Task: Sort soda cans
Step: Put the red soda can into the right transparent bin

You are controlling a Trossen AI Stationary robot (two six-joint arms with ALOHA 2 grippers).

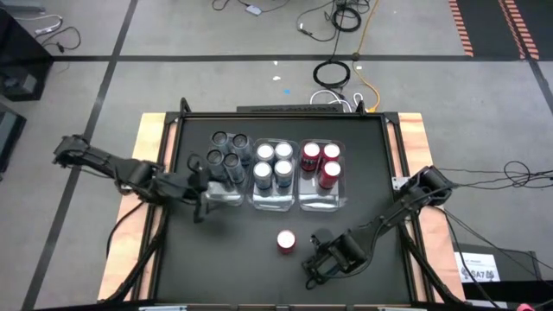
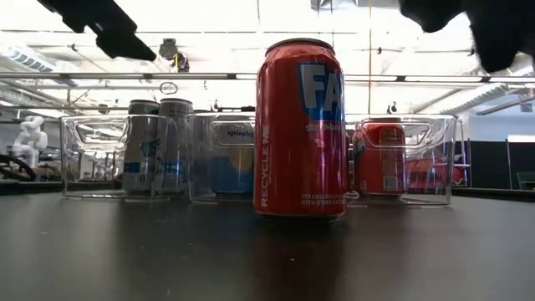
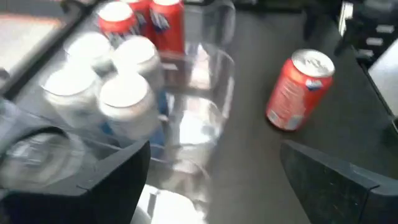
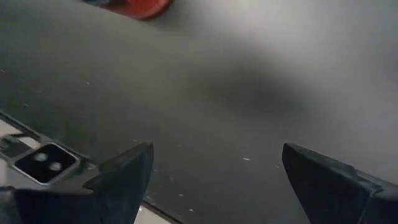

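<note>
Surface: black table top (image 1: pixel 233 250) with pale wooden edges, standing on a grey floor with cables; the low view looks into a bright hall with ceiling lights
Bins: three clear plastic bins in a row toward the far side of the table, left bin (image 1: pixel 226 197), middle bin (image 1: pixel 275 200), right bin (image 1: pixel 321 200), touching side by side
Dark grey cans: four (image 1: pixel 226 151) grouped at the far end of the left bin; from above I cannot tell whether all sit inside its walls
Blue-silver cans: four (image 1: pixel 274 164) upright in the middle bin, packed in a square; their silvery tops also show in the left wrist view (image 3: pixel 127 93)
Red cans in bin: three (image 1: pixel 321 162) upright in the right bin, at its far end
Loose red can: one (image 1: pixel 286 241) upright on the bare table, nearer than the bins, roughly in line with the gap between middle and right bin; fills the centre of the low view (image 2: pixel 301 130)
Left gripper: (image 1: pixel 202 200) at the near left corner of the left bin, fingers spread wide, holding nothing
Right gripper: (image 1: pixel 313 263) low over the near table, just beside the loose red can but apart from it, fingers spread wide, empty; its wrist view shows mostly bare table and a red edge at the frame border
</note>
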